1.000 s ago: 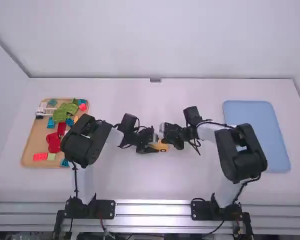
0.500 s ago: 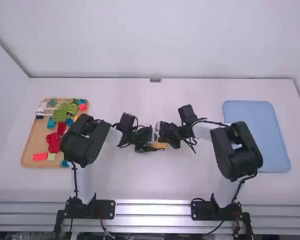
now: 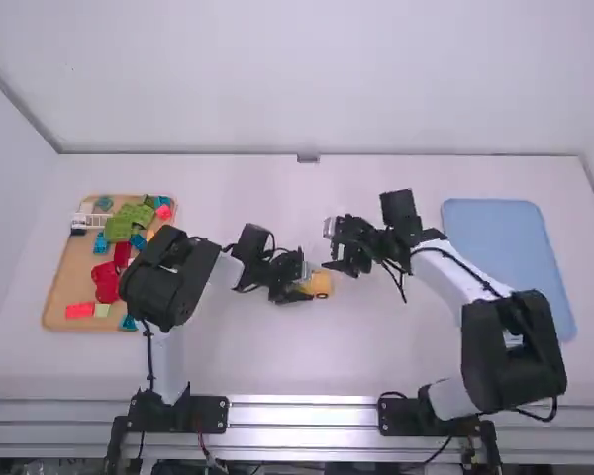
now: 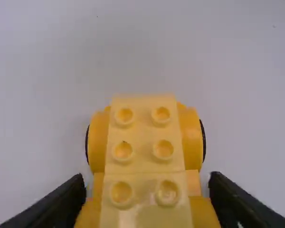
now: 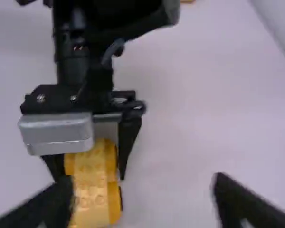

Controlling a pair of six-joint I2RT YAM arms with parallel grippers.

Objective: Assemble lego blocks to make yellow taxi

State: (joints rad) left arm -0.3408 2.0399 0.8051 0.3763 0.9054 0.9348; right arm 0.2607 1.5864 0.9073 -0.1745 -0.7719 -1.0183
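Both arms are at the middle of the white table point(image 3: 228, 366). L gripper point(image 3: 305, 282) has its 2 fingers open around the yellow block build point(image 3: 319, 284), one on each side. The build lies flat, studs up, in the table's mid area, between the arms' bases. Up close it's a pale yellow studded strip w/ deeper yellow pcs along both sides; dark edges show on the outer sides nr one end.

R gripper point(image 3: 333, 247) is nr the build, a bit farther from the bases & toward the R side. Its fingers are spread wide, w/ nothing between them.

Over on the L there's a wooden tray point(image 3: 69, 267) w/ loose pcs: green blocks point(image 3: 119, 223) twd the far end, a white railing pc point(image 3: 91, 221) by the far L edge, red blocks point(image 3: 106, 282) abt the middle, a coral block point(image 3: 79, 311) nr the near L corner & a pale green block point(image 3: 101, 310) right beside it. Several teal blocks point(image 3: 101, 242) are dotted among them. L arm hides part of the tray's R side.

On the far R, a blue mat point(image 3: 510, 267) lies on the table, partly hidden behind R arm.
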